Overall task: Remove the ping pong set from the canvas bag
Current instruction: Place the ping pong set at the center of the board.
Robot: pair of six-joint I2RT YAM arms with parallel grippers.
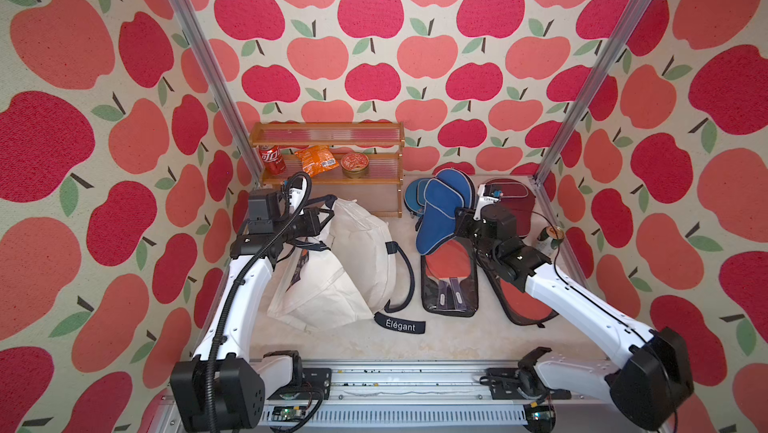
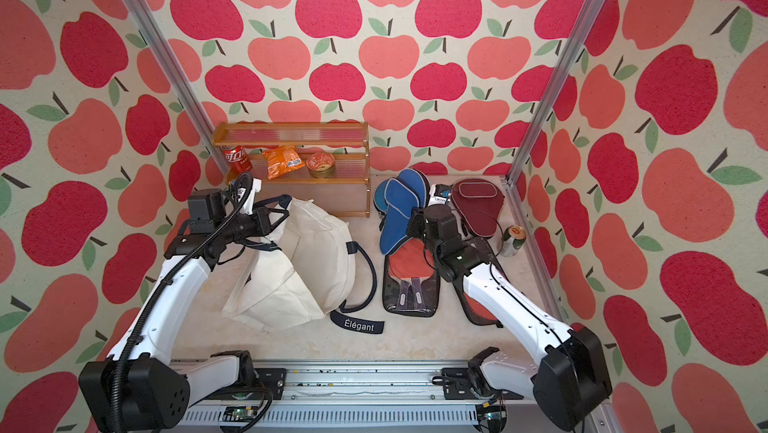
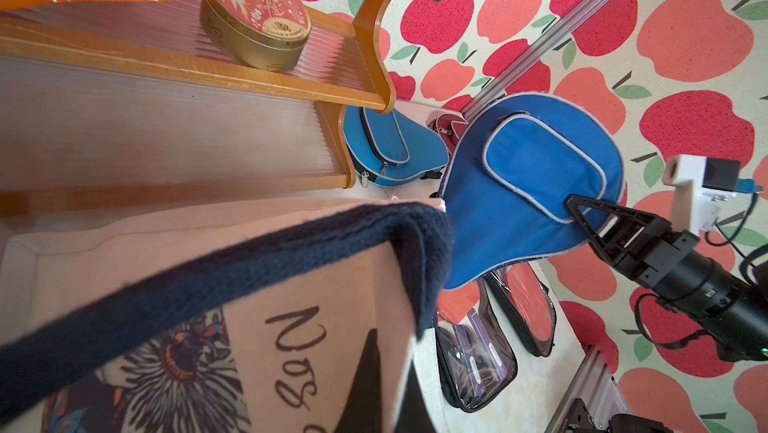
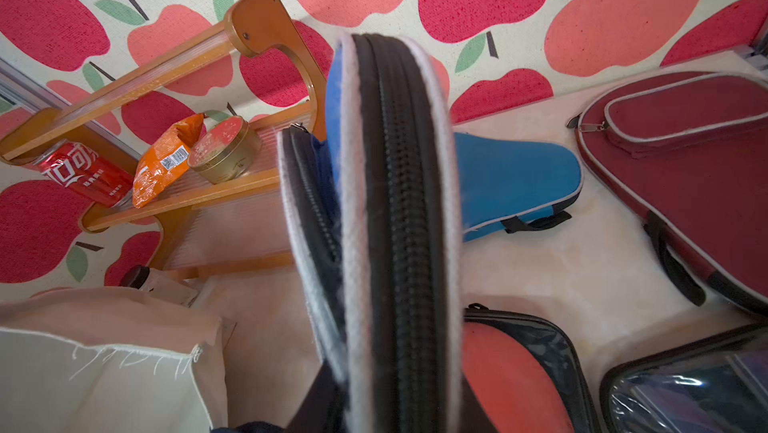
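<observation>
A wooden shelf (image 1: 328, 134) holds a red can (image 1: 272, 159), an orange snack bag (image 1: 316, 159) and a round tin (image 1: 354, 164).

Stereo pair overhead, one camera on each wrist
Both top views look steeply down from the robot's end toward the back wall (image 1: 386, 56), wooden shelf (image 1: 328, 134) left of frame centre; both wrist views sit close, sharing that shelf and the blue paddle case (image 3: 532, 185)

Your bag (image 1: 332, 268) lies left of centre, the shelf (image 1: 365, 180) just behind it, with a soda can (image 1: 272, 159), snack packet (image 1: 316, 160) and tin (image 1: 354, 165) on its lower board, left to right. Right of the bag two pouches (image 1: 449, 285) lie side by side; a paddle case (image 1: 438, 219) hangs over the left one, more cases (image 1: 509, 198) behind, a drink can (image 1: 550, 239) far right.
</observation>
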